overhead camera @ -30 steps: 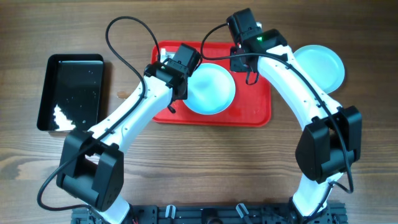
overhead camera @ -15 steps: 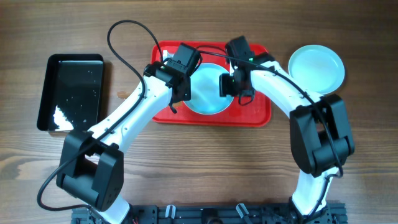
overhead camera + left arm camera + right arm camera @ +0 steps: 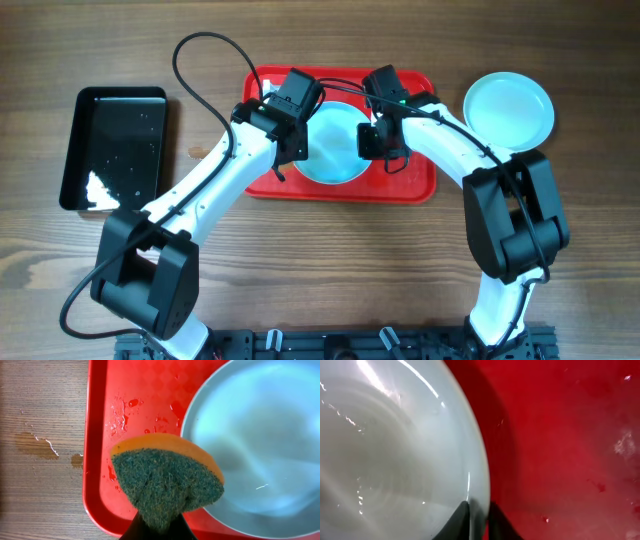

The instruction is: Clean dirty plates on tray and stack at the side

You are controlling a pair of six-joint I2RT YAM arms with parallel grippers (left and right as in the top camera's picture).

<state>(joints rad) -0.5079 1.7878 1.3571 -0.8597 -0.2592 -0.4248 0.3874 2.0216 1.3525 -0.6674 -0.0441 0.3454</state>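
Observation:
A pale blue plate [image 3: 335,155] lies on the red tray [image 3: 415,185]. My right gripper [image 3: 372,140] is closing on that plate's right rim; in the right wrist view one finger rests inside the plate [image 3: 395,450] and the other outside it over the tray [image 3: 570,435], with the right gripper [image 3: 479,520] about to pinch the edge. My left gripper [image 3: 283,152] hovers at the plate's left side, shut on an orange-backed green sponge [image 3: 165,480] above the wet tray [image 3: 140,410] beside the plate [image 3: 260,435]. A second plate [image 3: 508,110] sits on the table right of the tray.
A black rectangular tray [image 3: 115,145] holding some water stands at the far left. Water streaks [image 3: 37,445] mark the wood just left of the red tray. Black cables arch over the tray's back edge.
My right arm came down from above the tray to the plate on the tray, and its jaws are closing on the rim. The left arm and sponge stayed put.

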